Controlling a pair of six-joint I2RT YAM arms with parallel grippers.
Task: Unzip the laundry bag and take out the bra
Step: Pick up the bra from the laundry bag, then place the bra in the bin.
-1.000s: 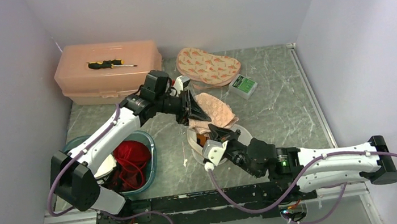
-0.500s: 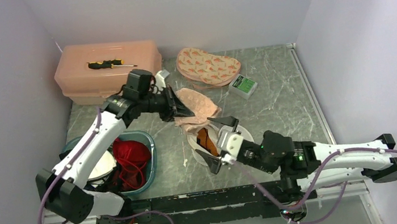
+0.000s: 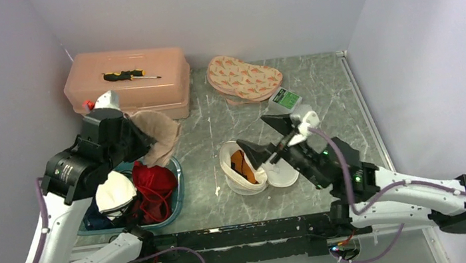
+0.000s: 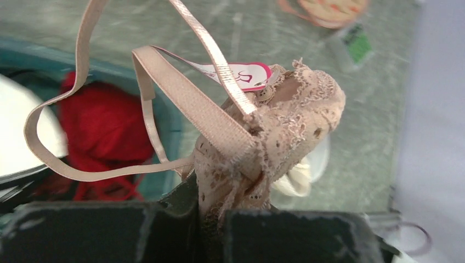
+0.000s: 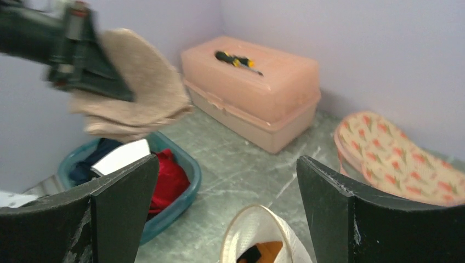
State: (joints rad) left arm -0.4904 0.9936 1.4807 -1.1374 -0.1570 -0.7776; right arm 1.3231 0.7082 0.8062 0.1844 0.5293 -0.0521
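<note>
At the desk's left edge, the left pincer (image 3: 132, 137) is pressed together on a beige lace bra (image 4: 274, 131), holding it in the air above the teal basin (image 3: 178, 178) with its straps dangling. The red bra (image 3: 154, 181) lies in that basin, near the front-left corner. Midway along the front edge, the white laundry bag (image 3: 226, 166) gapes open. The right pincer (image 3: 264, 137) hovers over it, spread wide.

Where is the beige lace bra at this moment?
In the top view the beige lace bra is on the left, held in the shut left gripper above the far rim of the teal basin, in front of the pink box.
</note>
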